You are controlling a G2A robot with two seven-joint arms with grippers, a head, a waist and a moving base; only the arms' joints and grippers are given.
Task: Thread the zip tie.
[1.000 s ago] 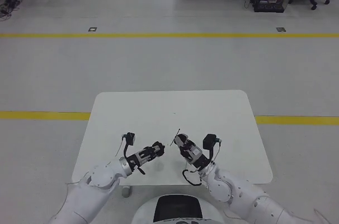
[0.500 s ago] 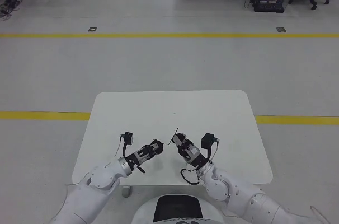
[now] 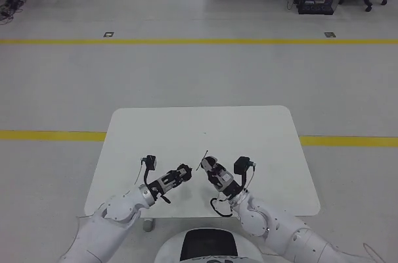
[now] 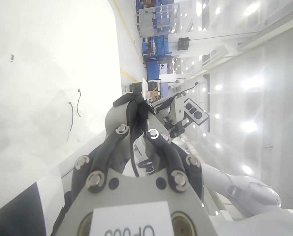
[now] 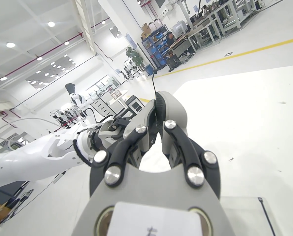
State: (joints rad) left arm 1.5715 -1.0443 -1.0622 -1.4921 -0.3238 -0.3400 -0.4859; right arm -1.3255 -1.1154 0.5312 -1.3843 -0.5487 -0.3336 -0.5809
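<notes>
Zip tie: thin black strip, clamped partway along its length between the pressed-together fingers of the right gripper, head end sticking out past the tips. Held above the near part of the table. Left gripper close beside, not touching, fingers together (contents, if any, unclear).
</notes>
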